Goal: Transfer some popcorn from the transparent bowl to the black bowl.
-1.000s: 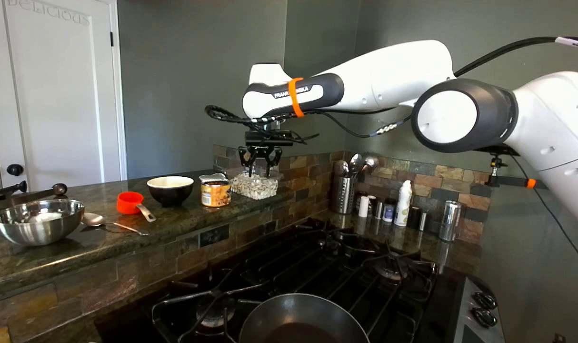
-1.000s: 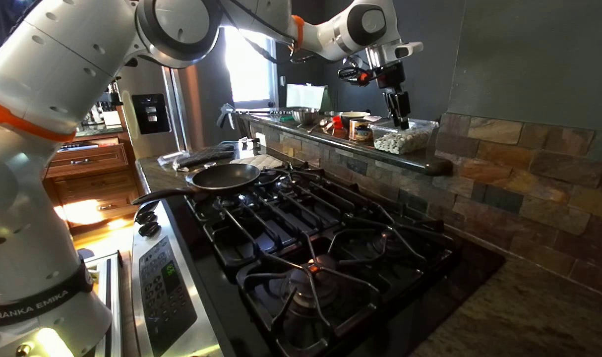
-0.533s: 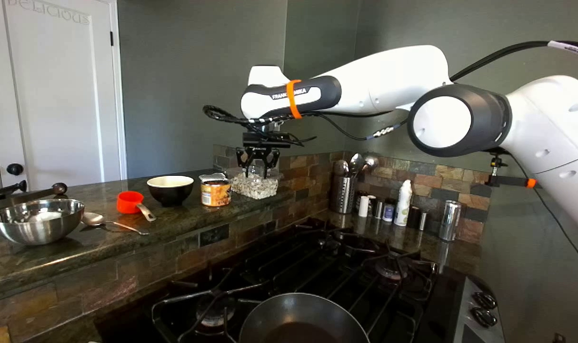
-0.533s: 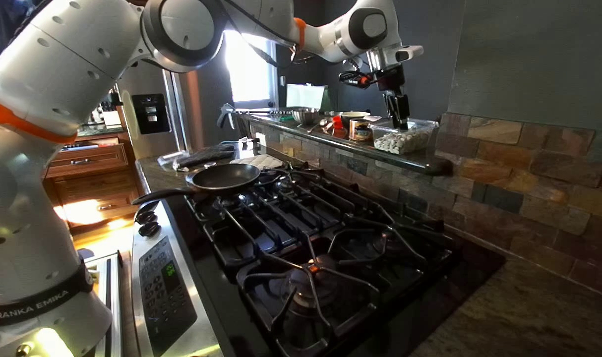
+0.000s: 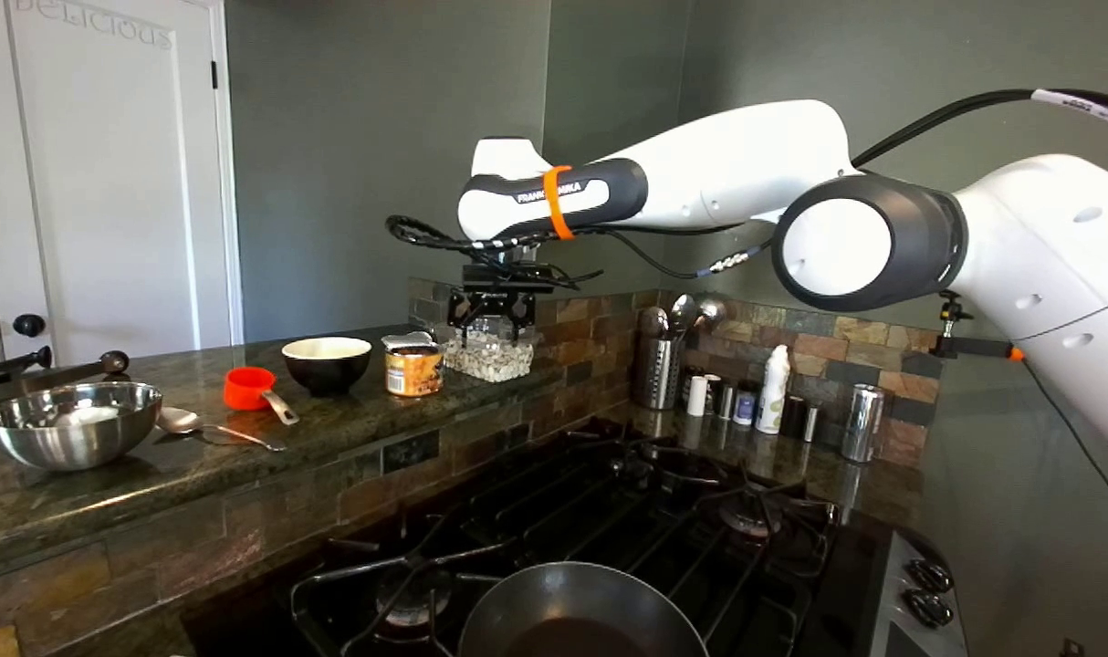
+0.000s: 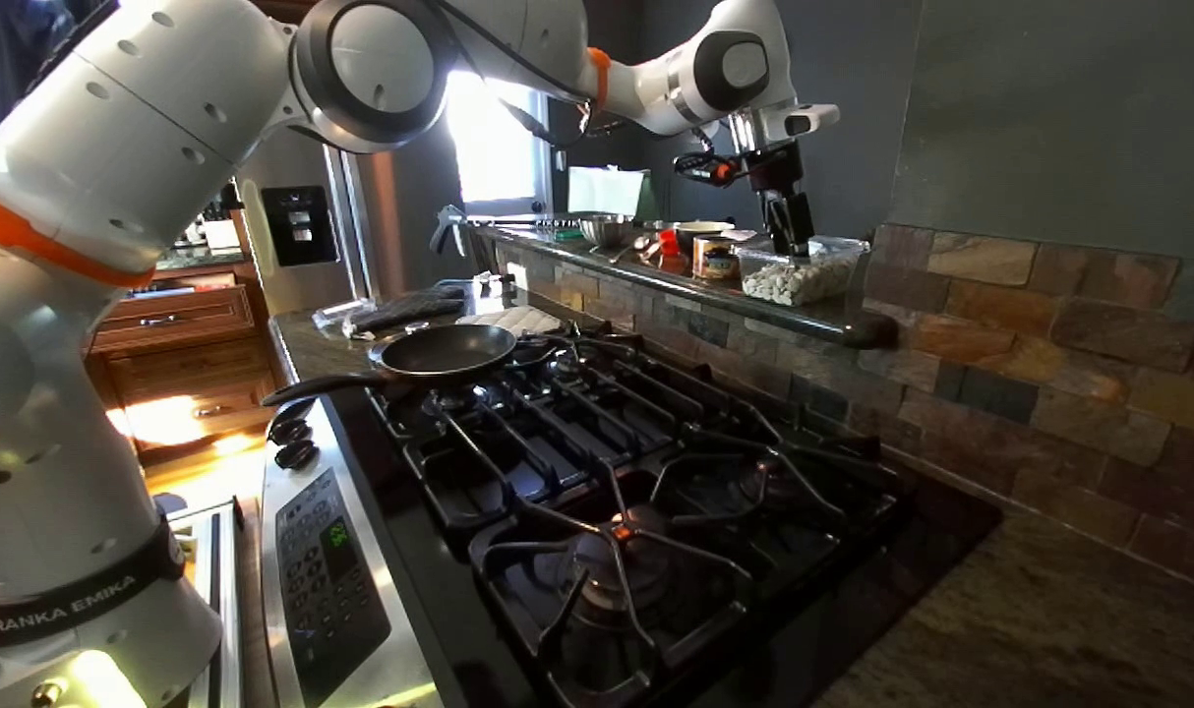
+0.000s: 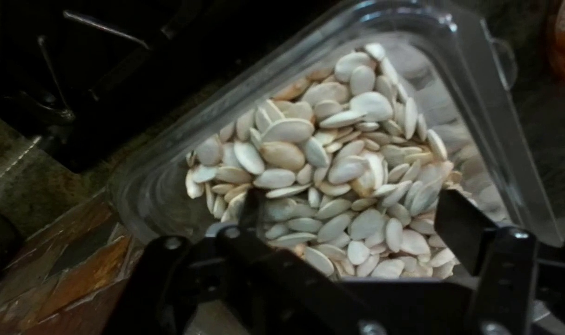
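Note:
The popcorn (image 7: 338, 158) is a heap of pale, flat, seed-like pieces. It lies in the transparent bowl (image 7: 485, 107), a clear box-shaped container with rounded corners at the end of the raised counter. The popcorn shows in both exterior views (image 5: 486, 362) (image 6: 794, 283). My gripper (image 7: 350, 202) is open and points down into the container, its black fingers wide apart with popcorn between and below them. Whether the fingertips touch the pieces I cannot tell. The black bowl (image 5: 328, 372), dark outside and cream inside, stands upright on the counter beyond an orange can.
The orange can (image 5: 413, 370) with a raised lid stands between container and black bowl. A red measuring cup (image 5: 247, 389), a spoon (image 5: 180, 420) and a steel bowl (image 5: 70, 438) are further along. The tiled wall (image 6: 1010, 315) is close behind. A pan (image 5: 581, 616) sits on the stove below.
My gripper has moved down, from fingertips near the container's rim to lower inside it. It has opened wider. The bowls and other objects have not moved.

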Tool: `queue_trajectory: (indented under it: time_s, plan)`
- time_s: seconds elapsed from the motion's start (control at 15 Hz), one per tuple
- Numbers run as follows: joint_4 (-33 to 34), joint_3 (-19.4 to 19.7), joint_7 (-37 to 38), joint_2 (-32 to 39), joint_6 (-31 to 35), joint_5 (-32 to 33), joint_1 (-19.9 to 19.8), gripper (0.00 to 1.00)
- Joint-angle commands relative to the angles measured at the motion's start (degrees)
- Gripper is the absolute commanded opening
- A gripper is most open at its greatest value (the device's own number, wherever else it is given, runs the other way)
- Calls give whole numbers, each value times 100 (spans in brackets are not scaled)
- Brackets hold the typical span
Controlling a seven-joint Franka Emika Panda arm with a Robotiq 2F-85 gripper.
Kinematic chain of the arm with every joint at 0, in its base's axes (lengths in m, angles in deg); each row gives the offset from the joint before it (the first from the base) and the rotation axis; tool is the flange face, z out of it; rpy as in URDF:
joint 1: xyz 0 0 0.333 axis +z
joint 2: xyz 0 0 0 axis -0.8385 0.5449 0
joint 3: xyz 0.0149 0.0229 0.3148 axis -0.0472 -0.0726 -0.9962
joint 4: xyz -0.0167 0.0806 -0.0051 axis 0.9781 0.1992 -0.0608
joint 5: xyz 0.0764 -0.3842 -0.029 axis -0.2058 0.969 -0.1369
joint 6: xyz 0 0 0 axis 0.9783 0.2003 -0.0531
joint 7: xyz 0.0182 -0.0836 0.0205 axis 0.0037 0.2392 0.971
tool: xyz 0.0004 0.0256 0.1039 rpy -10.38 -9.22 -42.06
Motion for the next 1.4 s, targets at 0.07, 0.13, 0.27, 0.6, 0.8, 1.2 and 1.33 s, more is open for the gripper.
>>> queue_trajectory:
  time_s: [0.07, 0.13, 0.27, 0.6, 0.8, 1.2, 1.33]
  plan:
    - [406, -39, -49, 264, -334, -60, -20, 54]
    - [443, -39, -57, 279, -357, -58, -18, 45]
    - [475, -42, -61, 293, -391, -53, -11, 30]
    - [572, -41, -51, 316, -487, -46, -8, 1]
    - [562, -40, -44, 299, -472, -43, -3, 5]
    - [546, -13, -29, 135, -413, 19, 55, 5]
    - [578, -10, -36, 86, -398, 34, 70, 5]
